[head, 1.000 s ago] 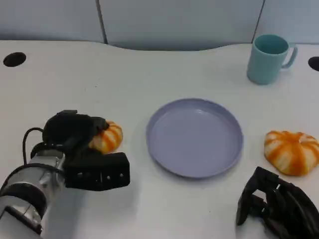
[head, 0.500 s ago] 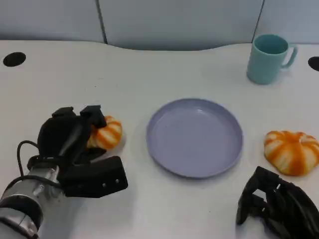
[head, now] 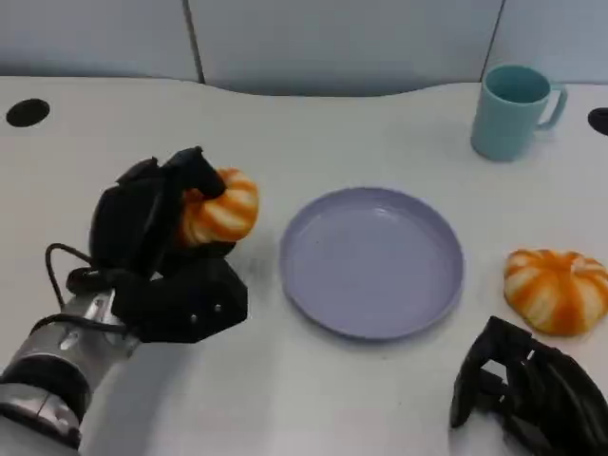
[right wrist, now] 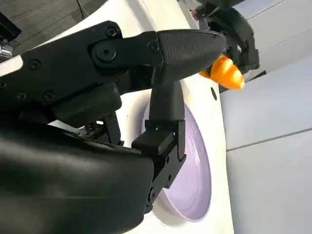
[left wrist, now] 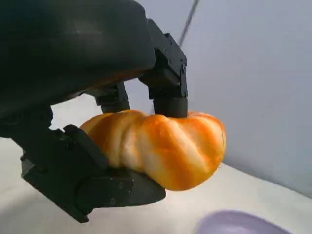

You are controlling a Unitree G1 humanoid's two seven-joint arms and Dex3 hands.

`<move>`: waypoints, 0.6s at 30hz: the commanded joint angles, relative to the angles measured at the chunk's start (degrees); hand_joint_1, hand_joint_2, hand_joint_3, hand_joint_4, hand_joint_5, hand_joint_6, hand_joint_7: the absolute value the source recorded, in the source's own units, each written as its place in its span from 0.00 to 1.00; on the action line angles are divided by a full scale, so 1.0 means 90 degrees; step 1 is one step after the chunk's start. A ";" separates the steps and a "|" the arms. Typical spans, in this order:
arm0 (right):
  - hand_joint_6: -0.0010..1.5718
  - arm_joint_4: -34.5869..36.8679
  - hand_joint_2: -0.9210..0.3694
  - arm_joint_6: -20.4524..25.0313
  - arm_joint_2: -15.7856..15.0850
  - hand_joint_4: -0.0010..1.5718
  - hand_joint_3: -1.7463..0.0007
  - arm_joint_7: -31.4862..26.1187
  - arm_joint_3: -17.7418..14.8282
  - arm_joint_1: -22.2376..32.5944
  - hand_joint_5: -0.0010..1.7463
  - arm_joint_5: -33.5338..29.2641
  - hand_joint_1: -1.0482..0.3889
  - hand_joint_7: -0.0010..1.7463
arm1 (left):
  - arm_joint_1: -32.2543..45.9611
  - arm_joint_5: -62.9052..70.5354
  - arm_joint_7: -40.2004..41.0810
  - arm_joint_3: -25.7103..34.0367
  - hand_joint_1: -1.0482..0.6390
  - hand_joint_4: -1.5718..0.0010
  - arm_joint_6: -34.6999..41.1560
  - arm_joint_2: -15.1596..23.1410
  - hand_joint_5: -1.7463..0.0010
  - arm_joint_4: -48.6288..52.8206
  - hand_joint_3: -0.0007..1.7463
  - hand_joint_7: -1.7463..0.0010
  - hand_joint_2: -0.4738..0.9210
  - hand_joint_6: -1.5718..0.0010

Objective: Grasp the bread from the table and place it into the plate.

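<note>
Two breads are in sight: my left robot hand (head: 157, 237) grips one bread (head: 220, 206) above the bench (head: 313, 123), left of the plate (head: 370, 261); my right robot hand (head: 527, 389) rests curled, holding nothing.

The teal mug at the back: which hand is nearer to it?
Right. The right hand rests at the table's near edge, on the same side as the teal mug. The left hand holds a bread roll left of the purple plate.
</note>
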 commanded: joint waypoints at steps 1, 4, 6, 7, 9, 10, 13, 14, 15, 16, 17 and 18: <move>0.38 -0.0021 0.00 -0.0002 -0.0074 0.42 0.82 -0.0089 0.0015 0.0038 1.00 -0.0037 0.31 0.86 | -0.0208 -0.0103 -0.0611 0.0040 0.58 0.49 -0.0380 -0.0059 0.00 -0.0306 0.75 0.00 0.66 0.58; 0.38 -0.0027 0.00 -0.0068 -0.0073 0.42 0.82 -0.0093 0.0035 0.0051 1.00 -0.0058 0.30 0.86 | -0.0289 -0.0158 -0.0982 0.0074 0.58 0.48 -0.0532 -0.0113 0.00 -0.0350 0.76 0.00 0.65 0.58; 0.37 -0.0040 0.00 -0.0120 -0.0070 0.42 0.80 -0.0085 0.0051 0.0063 1.00 -0.0070 0.32 0.85 | -0.0416 -0.0206 -0.1369 0.0057 0.56 0.45 -0.0670 -0.0178 0.00 -0.0376 0.79 0.00 0.63 0.54; 0.37 -0.0043 0.00 -0.0130 -0.0071 0.42 0.80 -0.0084 0.0056 0.0066 1.00 -0.0071 0.32 0.85 | -0.0441 -0.0219 -0.1474 0.0065 0.56 0.45 -0.0701 -0.0192 0.00 -0.0384 0.79 0.00 0.63 0.53; 0.38 -0.0056 0.00 -0.0077 -0.0057 0.42 0.80 -0.0065 0.0047 0.0068 1.00 0.0000 0.32 0.86 | -0.0598 -0.0267 -0.2001 0.0023 0.54 0.44 -0.0757 -0.0252 0.00 -0.0383 0.80 0.00 0.64 0.53; 0.38 -0.0060 0.00 -0.0063 -0.0055 0.42 0.80 -0.0060 0.0046 0.0068 1.00 0.0022 0.33 0.86 | -0.0642 -0.0288 -0.2172 0.0019 0.54 0.44 -0.0773 -0.0270 0.00 -0.0386 0.80 0.00 0.65 0.53; 0.38 -0.0082 0.00 -0.0052 -0.0066 0.42 0.81 -0.0072 0.0066 0.0080 1.00 0.0012 0.33 0.86 | -0.0811 -0.0180 -0.2414 -0.0089 0.53 0.44 -0.0803 -0.0327 0.00 -0.0410 0.79 0.00 0.65 0.53; 0.38 -0.0090 0.00 -0.0098 -0.0069 0.42 0.81 -0.0092 0.0082 0.0089 1.00 -0.0031 0.32 0.86 | -0.0949 -0.0065 -0.2509 -0.0205 0.53 0.44 -0.0803 -0.0382 0.00 -0.0417 0.79 0.00 0.65 0.53; 0.38 -0.0106 0.00 -0.0099 -0.0068 0.42 0.80 -0.0111 0.0093 0.0099 1.00 -0.0049 0.32 0.86 | -0.1068 0.0042 -0.2580 -0.0310 0.52 0.43 -0.0793 -0.0424 0.00 -0.0421 0.77 0.00 0.65 0.53; 0.37 -0.0123 0.00 -0.0084 -0.0069 0.42 0.80 -0.0132 0.0103 0.0108 1.00 -0.0061 0.32 0.86 | -0.1174 0.0132 -0.2613 -0.0398 0.52 0.43 -0.0756 -0.0484 0.00 -0.0415 0.76 0.00 0.66 0.52; 0.37 -0.0132 0.00 -0.0057 -0.0065 0.42 0.80 -0.0134 0.0106 0.0113 1.00 -0.0044 0.32 0.86 | -0.1239 0.0185 -0.2632 -0.0445 0.51 0.43 -0.0711 -0.0529 0.00 -0.0401 0.74 0.00 0.66 0.53; 0.37 -0.0137 0.00 -0.0029 -0.0063 0.42 0.80 -0.0120 0.0110 0.0115 1.00 -0.0013 0.32 0.86 | -0.1304 0.0247 -0.2649 -0.0497 0.51 0.43 -0.0651 -0.0574 0.00 -0.0384 0.72 0.00 0.67 0.53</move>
